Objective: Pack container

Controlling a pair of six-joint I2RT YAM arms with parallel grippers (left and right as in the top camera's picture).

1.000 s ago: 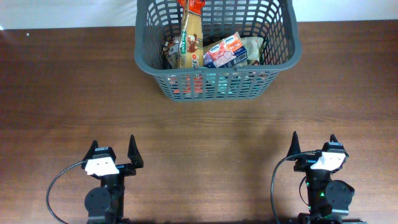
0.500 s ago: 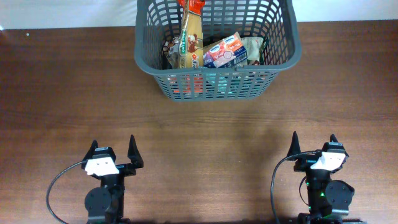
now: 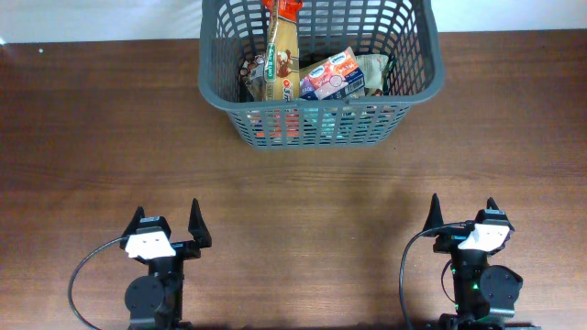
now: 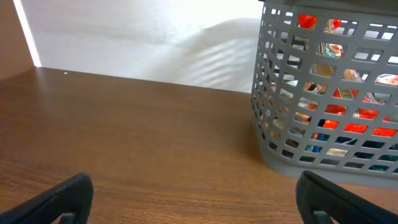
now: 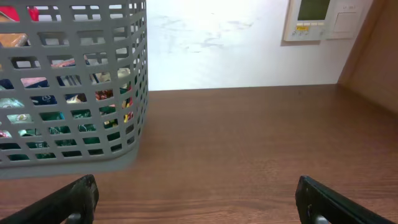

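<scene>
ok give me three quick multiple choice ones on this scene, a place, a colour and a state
1. Where is the container on the table?
A. at the far edge, near the middle
B. at the near edge, in the middle
C. at the near left corner
2. What colour is the container?
A. white
B. dark grey
C. red
3. How are the left gripper and right gripper?
A. open, holding nothing
B. shut tight
C. inside the container
Answers: 1 A, the overhead view shows it far from both arms; 2 B, its lattice walls are grey; 3 A, each shows a wide gap with bare table in it.
</scene>
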